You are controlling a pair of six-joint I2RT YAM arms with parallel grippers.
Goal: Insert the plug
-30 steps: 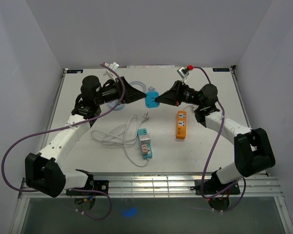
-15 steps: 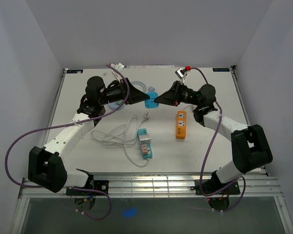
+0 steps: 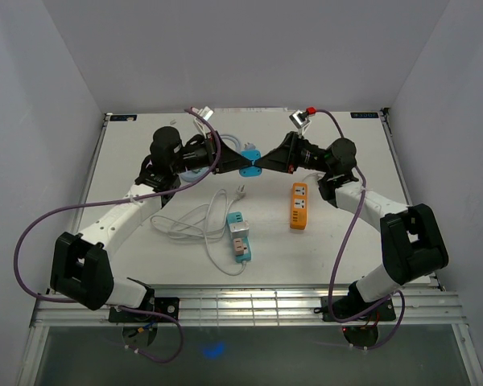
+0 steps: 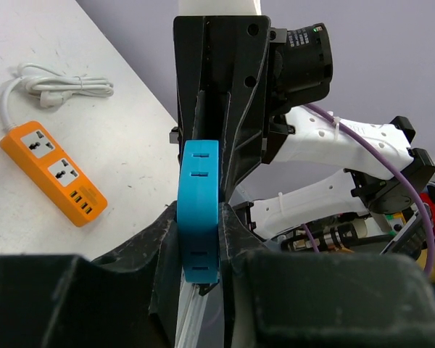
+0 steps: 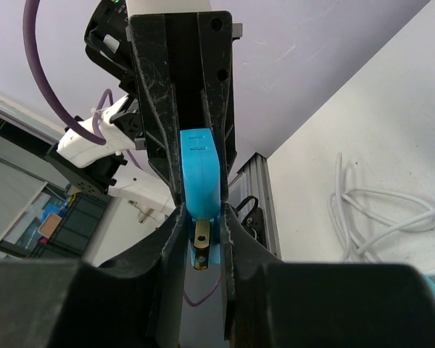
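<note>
Both arms meet nose to nose above the tabletop (image 3: 350, 233), w/ the left pincer (image 3: 239, 162) and right pincer (image 3: 259, 165) tip to tip. Between them is the blue plug (image 3: 248, 169), held up off the surface.

Left wrist view: the plug (image 4: 199, 210) stands edge-on between the left pincer's two fingers (image 4: 162, 239), which press on its flat sides, so that pincer is pinching the plug. Slots show on the narrow face turned toward the cam. The far end of the plug runs up into the right pincer's black fingers straight ahead.

Right wrist view: same story mirrored. The plug (image 5: 201, 174) is clamped between the right pincer's fingers (image 5: 167, 239), w/ a brass prong (image 5: 201, 235) showing at its near end (only one prong can be made out). The left pincer's fingers close round the far end, so both pincers are pinching the one plug.

Below and to the outside of the right pincer, an orange power strip (image 3: 299, 205) lies flat on the tabletop. Below the left pincer, toward the arm bases, a teal power strip (image 3: 238, 236) lies flat w/ a loosely coiled white cable (image 3: 195, 221) next to it, approx. between the two arms.
</note>
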